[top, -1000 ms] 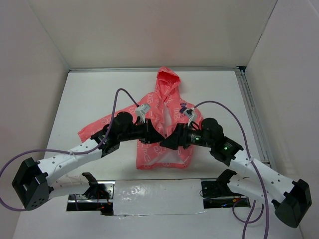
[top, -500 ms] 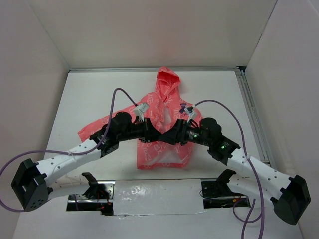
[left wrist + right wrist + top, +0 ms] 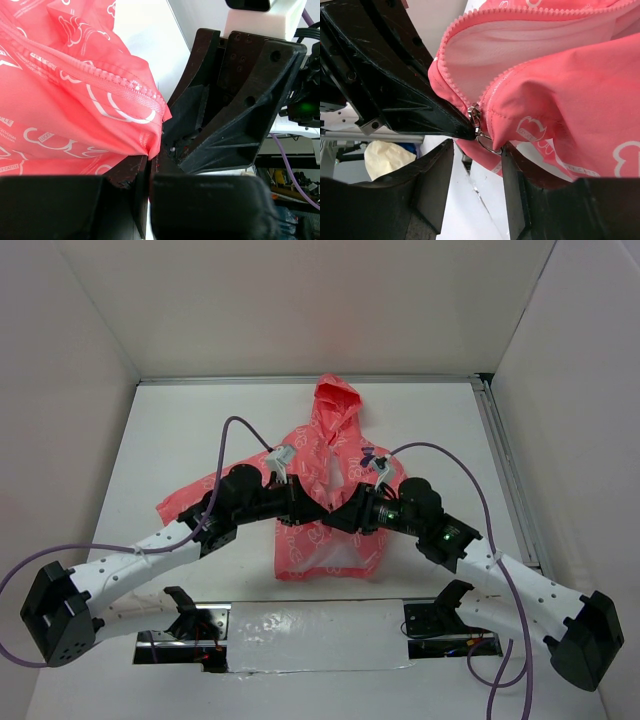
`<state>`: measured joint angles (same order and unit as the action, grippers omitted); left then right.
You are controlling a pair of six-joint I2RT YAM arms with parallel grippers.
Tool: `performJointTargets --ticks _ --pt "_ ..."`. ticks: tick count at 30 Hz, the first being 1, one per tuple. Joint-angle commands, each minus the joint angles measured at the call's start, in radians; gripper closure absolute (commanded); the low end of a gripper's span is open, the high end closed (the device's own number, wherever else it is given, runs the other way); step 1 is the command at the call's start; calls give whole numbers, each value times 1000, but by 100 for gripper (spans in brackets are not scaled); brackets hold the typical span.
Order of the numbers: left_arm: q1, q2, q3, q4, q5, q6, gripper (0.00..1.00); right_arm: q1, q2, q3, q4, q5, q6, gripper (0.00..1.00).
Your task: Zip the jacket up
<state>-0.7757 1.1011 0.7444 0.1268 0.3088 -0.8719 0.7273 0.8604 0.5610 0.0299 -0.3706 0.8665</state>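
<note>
We saw the jacket point(image 3: 335, 415) spread mid-table point(image 3: 180, 430) between white walls point(image 3: 300, 300). The left gripper point(image 3: 149, 172) pinched its front edge; the right gripper point(image 3: 477, 150) stood half-open around the zipper pull point(image 3: 487, 143).

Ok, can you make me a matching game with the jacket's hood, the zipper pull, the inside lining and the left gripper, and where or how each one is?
Things:
1. hood
2. zipper pull
3. lining
4. left gripper

Places or states:
A. shut on an edge of the jacket, right by the zipper teeth
B. at the far end, pointing away from the arms
C. between the fingers of the right gripper, which stand apart
D. pale and whitish, showing inside the open front

Right pairs: 1-B, 2-C, 3-D, 4-A.
</note>
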Motion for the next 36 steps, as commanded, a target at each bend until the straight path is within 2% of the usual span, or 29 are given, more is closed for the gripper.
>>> performJointTargets --ticks 1,7,11,14,18,21,23,24,29,36 --pt "3 -29 3 54 -14 -15 100 18 -18 28 -15 39 -6 50" --pt "1 -32 -2 60 6 -1 100 23 -38 31 -24 104 -11 57" --pt "3 -32 -13 71 6 -6 100 26 -61 19 2 114 -12 58" --pt "3 -26 -10 67 9 -7 100 27 -63 17 19 105 -12 63" --pt "3 -24 -7 66 6 -10 100 34 -49 42 -4 102 -21 79" --pt "3 -26 -8 71 6 -10 100 41 -32 53 -24 108 -23 83" --pt "3 -29 -8 74 13 -9 100 41 -20 56 -24 110 -23 92" --pt "3 -26 -8 77 15 -3 100 44 -20 57 -24 122 -21 100" --pt "1 -17 -4 48 9 17 100 49 -35 82 -24 142 22 100" --pt "1 -17 -40 -10 -16 27 100 28 -51 169 -152 102 95 100"
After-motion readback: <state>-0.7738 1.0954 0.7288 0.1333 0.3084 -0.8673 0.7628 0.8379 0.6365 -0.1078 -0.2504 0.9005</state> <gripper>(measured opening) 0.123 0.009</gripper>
